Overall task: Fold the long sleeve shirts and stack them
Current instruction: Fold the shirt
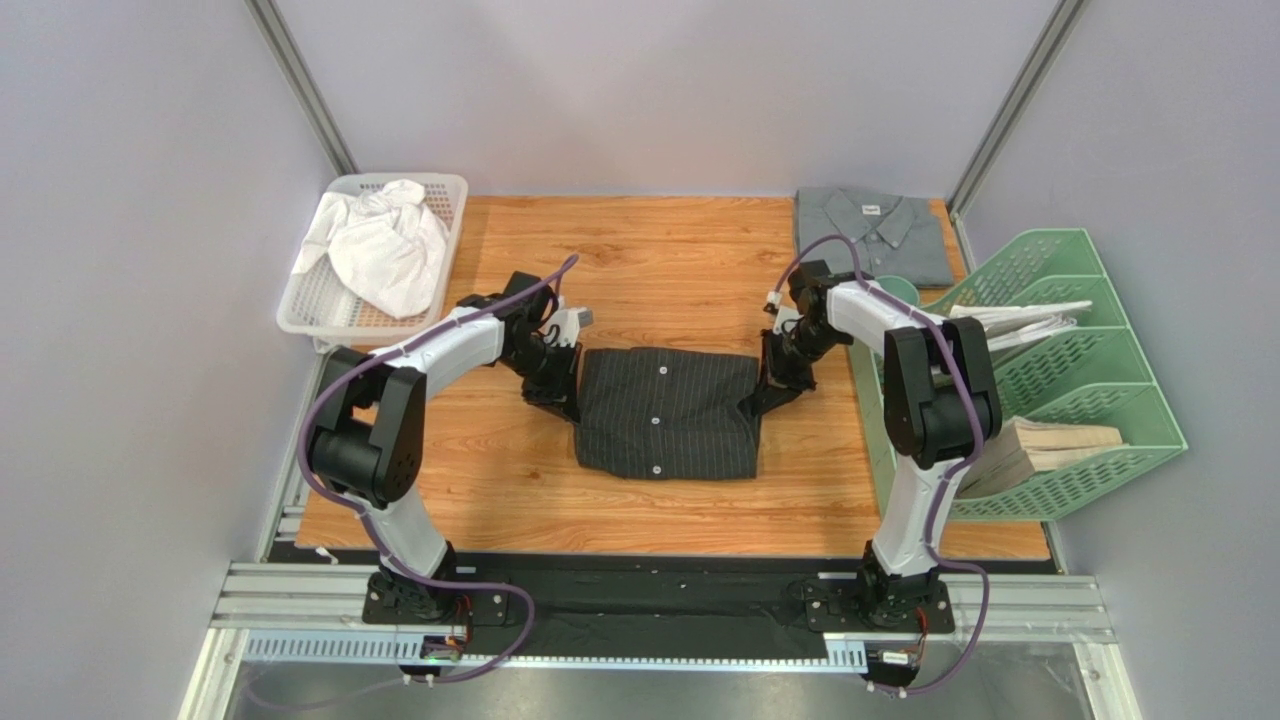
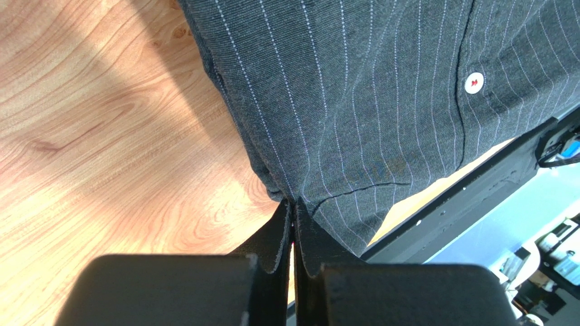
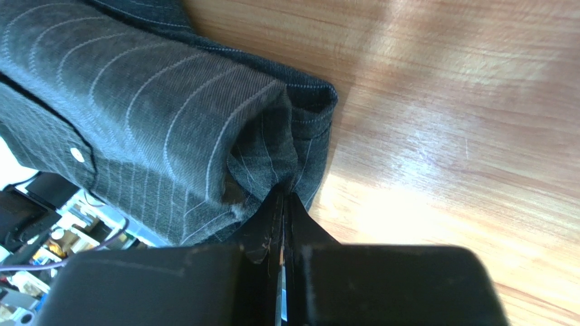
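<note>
Nearest your wrist cameras are the fingers themselves. The left claw (image 2: 293,207) is fully closed, with only a hairline seam between its jaws. Its tips pinch the hem edge of the black pinstriped shirt (image 2: 381,95). The right claw (image 3: 283,198) is closed just as tightly and nips a bunched corner where the cloth rolls over on itself. How many layers either pinch has caught cannot be told.

Moving outward, the overhead view shows the pinstriped shirt folded into a rectangle at the middle of the worktop (image 1: 661,263), button placket up. You hold it at its left and right edges, about midway along them. The grey shirt (image 1: 879,233) lies folded at the far right corner of the worktop, just beside the green rack (image 1: 1082,353). A white basket (image 1: 439,198) with a crumpled white cloth (image 1: 376,248) sits at the far left.

Handling assessment:
- The cloth is soft, light and limp, so expect it to sag between the claws.
- Expect the folded layers to slide apart if only the top one is gripped.
- Best hold is on the folded edges near the corners, through every layer and clear of the hard buttons.
- Raise both sides evenly and keep the cloth lightly taut.
- Likely step in hand is releasing this shirt where it lies after the fold.
</note>
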You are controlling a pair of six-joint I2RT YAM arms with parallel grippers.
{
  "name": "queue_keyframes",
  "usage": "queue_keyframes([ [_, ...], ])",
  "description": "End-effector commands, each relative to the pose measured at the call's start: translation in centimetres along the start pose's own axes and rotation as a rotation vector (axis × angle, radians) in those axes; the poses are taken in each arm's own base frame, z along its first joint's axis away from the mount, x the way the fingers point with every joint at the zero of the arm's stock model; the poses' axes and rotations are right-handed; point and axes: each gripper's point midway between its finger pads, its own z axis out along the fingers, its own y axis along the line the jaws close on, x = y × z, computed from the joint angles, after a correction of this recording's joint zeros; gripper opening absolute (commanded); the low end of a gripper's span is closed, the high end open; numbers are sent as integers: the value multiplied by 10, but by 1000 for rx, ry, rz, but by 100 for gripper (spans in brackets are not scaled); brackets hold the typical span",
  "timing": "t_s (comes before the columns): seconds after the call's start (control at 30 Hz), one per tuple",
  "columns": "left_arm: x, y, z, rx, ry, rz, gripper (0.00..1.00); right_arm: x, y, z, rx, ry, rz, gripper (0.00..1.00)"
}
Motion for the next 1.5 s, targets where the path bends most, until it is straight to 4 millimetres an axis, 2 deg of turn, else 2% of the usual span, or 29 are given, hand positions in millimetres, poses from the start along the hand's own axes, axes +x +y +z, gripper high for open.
queue_keyframes([
  [0.0,-8,0,-13,-17,-43,7,0,0,-16,3,49,34,-19,0],
  [0.17,-8,1,-11,-16,-43,4,0,-4,-23,8,69,37,-32,0],
  [0.3,-12,-7,-12,30,-49,27,0,-11,-13,6,41,21,-68,0],
  [0.33,-14,-14,-16,56,-61,41,19,-10,-9,5,32,26,-85,0],
  [0.4,-23,-19,-24,62,-99,93,41,-11,-2,-5,7,26,-140,2],
  [0.43,-29,-24,-32,70,-134,127,51,-13,1,-11,-5,15,-157,9],
  [0.47,-35,-26,-37,70,-163,157,54,-11,5,-19,-17,14,-168,13],
  [0.53,-58,-29,-48,51,-239,246,60,-23,15,-42,-21,-46,-244,28],
  [0.57,-66,-30,-51,43,-255,264,61,-21,15,-51,-10,-40,-255,35],
  [0.6,-83,-35,-60,44,-292,324,61,-23,17,-58,-8,-53,-273,45],
  [0.63,-89,-36,-56,65,-281,387,61,-29,18,-68,2,-80,-302,49],
  [0.67,-94,-36,-55,62,-280,405,61,-28,12,-72,36,-73,-307,51],
  [0.7,-109,-39,-62,54,-308,437,61,-31,9,-75,56,-75,-322,52],
  [0.77,-117,-28,-50,31,-260,484,61,-39,2,-84,105,-98,-366,52],
  [0.8,-131,-29,-54,24,-277,525,63,-43,2,-85,108,-111,-380,52],
  [0.83,-134,-19,-40,14,-234,524,66,-47,5,-88,100,-126,-392,52],
  [0.87,-132,-15,-36,13,-199,531,68,-55,14,-90,63,-158,-429,52],
  [0.9,-142,-18,-38,21,-205,552,69,-58,19,-90,43,-171,-442,50],
  [0.93,-142,-11,-24,26,-164,541,73,-62,25,-89,26,-177,-453,50],
  [0.97,-141,-10,-21,30,-145,538,74,-65,29,-86,5,-162,-462,50],
  [1.0,-145,-12,-19,45,-148,551,79,-65,32,-81,5,-145,-469,54],
  [1.07,-144,-9,-9,48,-120,556,79,-70,25,-69,25,-119,-462,60],
  [1.13,-145,-8,1,60,-98,564,79,-73,18,-59,44,-107,-456,77],
  [1.23,-141,-5,11,80,-66,555,78,-82,8,-46,70,-96,-474,81],
  [1.33,-137,-5,16,102,-46,540,70,-84,10,-37,34,-67,-492,82],
  [1.37,-134,-4,18,108,-36,529,67,-83,11,-36,22,-60,-500,80],
  [1.4,-133,-7,18,128,-38,526,58,-82,12,-36,13,-54,-507,68],
  [1.47,-134,-10,18,139,-41,514,46,-80,9,-36,10,-42,-525,44],
])
